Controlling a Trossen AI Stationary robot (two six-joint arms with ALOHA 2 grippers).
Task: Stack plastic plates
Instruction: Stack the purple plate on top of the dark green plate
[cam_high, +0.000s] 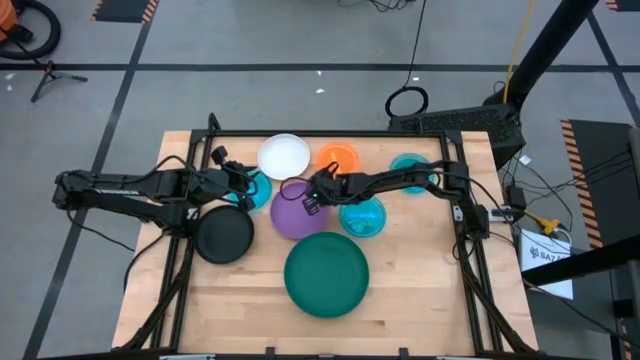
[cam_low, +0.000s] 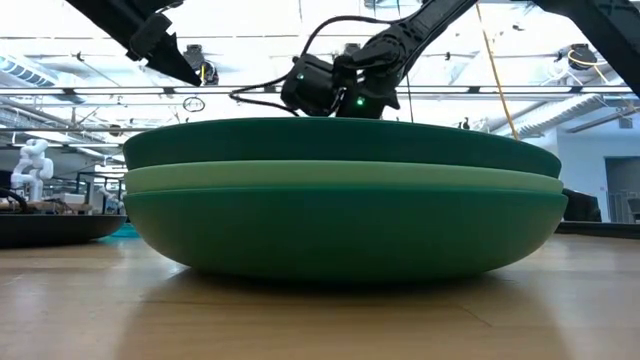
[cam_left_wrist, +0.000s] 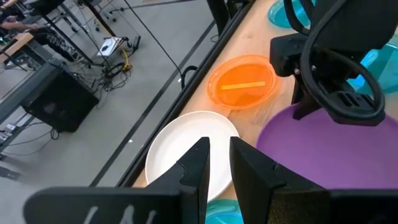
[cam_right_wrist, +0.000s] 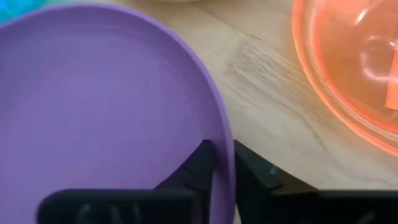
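Note:
A purple plate (cam_high: 298, 215) lies mid-table. My right gripper (cam_high: 313, 192) is shut on its far rim. My left gripper (cam_high: 240, 180) hovers over a cyan plate (cam_high: 260, 190), its fingers a narrow gap apart in the left wrist view (cam_left_wrist: 217, 149). Beyond it lie a white plate (cam_left_wrist: 189, 146) and an orange plate (cam_left_wrist: 244, 81). Two more cyan plates (cam_high: 362, 216) (cam_high: 408, 170) sit on the right. A black plate (cam_high: 224, 236) rests near the left arm. Dark green, light green and dark green plates form a stack (cam_low: 340, 200) at the near side. My left gripper: it does not touch the cyan plate (cam_left_wrist: 217, 211) below it. My right gripper pinches the purple plate's rim (cam_right_wrist: 225, 134) on its far side, one finger inside the plate and one outside. It comes slanting down from the table's right. Whether the plate is lifted I cannot tell.
Black frame rails (cam_high: 330, 133) border the wooden table's (cam_high: 420, 290) far and side edges. Bare wood lies on the near left and near right of the green stack. Cables and stands are on the floor beyond.

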